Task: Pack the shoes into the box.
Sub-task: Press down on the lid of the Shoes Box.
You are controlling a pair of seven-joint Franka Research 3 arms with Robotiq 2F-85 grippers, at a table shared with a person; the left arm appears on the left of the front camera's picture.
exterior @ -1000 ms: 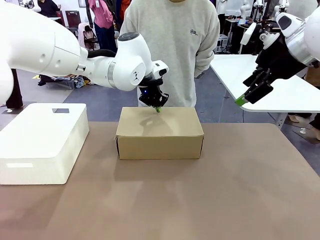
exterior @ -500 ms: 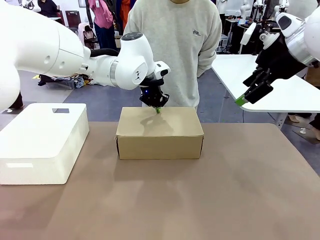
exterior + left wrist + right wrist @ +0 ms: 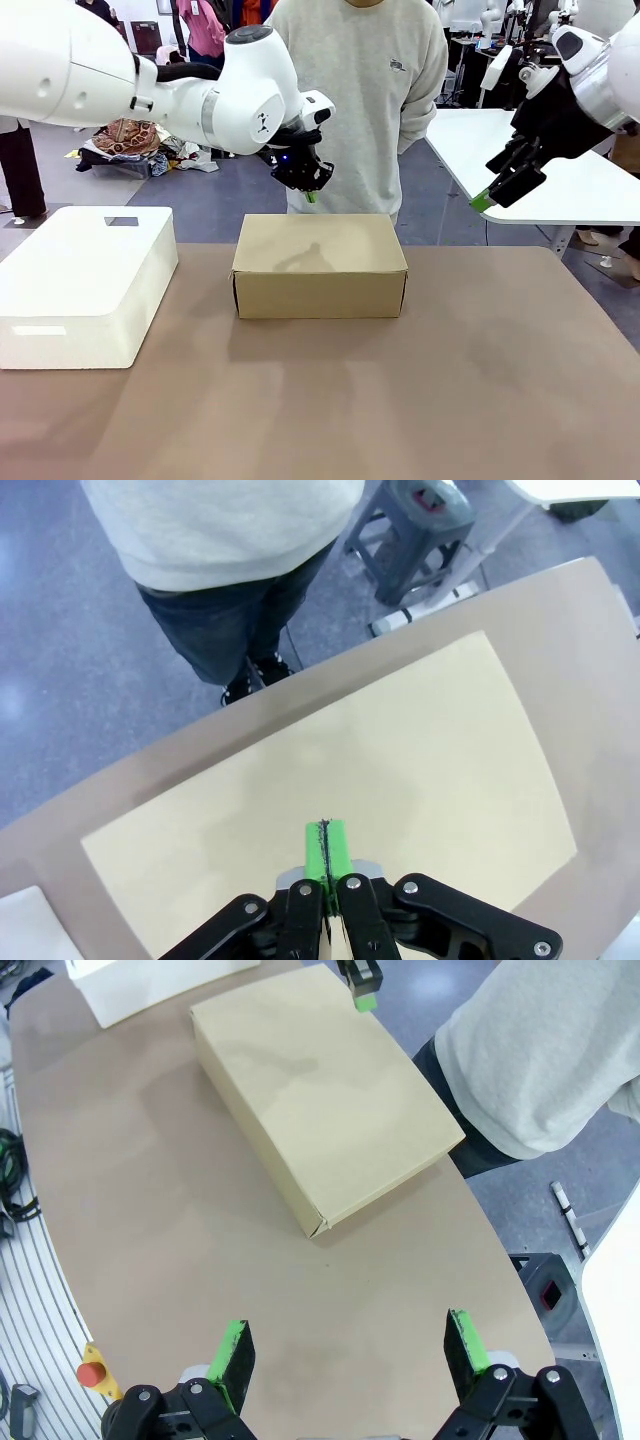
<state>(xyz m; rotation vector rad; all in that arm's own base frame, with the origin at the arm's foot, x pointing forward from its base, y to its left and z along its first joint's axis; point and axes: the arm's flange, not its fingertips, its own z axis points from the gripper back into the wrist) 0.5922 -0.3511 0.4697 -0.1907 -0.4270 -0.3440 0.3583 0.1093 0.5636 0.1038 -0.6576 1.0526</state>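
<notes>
The brown cardboard shoebox (image 3: 320, 265) sits shut on the tan tabletop (image 3: 420, 400), a little toward the far edge and roughly mid-table, its wide flap lid lying flat over the top. Its long side faces the front camera.

The left gripper (image 3: 311, 196) hangs in the air above the far edge of the box lid, clear of the cardboard, its shadow falling on the lid below. Its jaws are pressed together with nothing between them — in the left wrist view the two green pads (image 3: 326, 848) meet in one thin seam, and the plain lid of the box (image 3: 400, 780) spreads out underneath them.

The right gripper (image 3: 492, 195) is held high off to the right side, well apart from the box and above the table's right part. Its jaws stand wide apart and empty — in the right wrist view the green fingertips (image 3: 232, 1345) rise from the bottom edge with bare tabletop between them, and the box (image 3: 320, 1090) lies far ahead of them, toward the top of the picture.

A large white rounded rectangular block (image 3: 85, 285) rests on the table to the left of the box, with a gap between them. A person in a light grey sweatshirt (image 3: 350, 90) stands at the far side, directly behind the box.
</notes>
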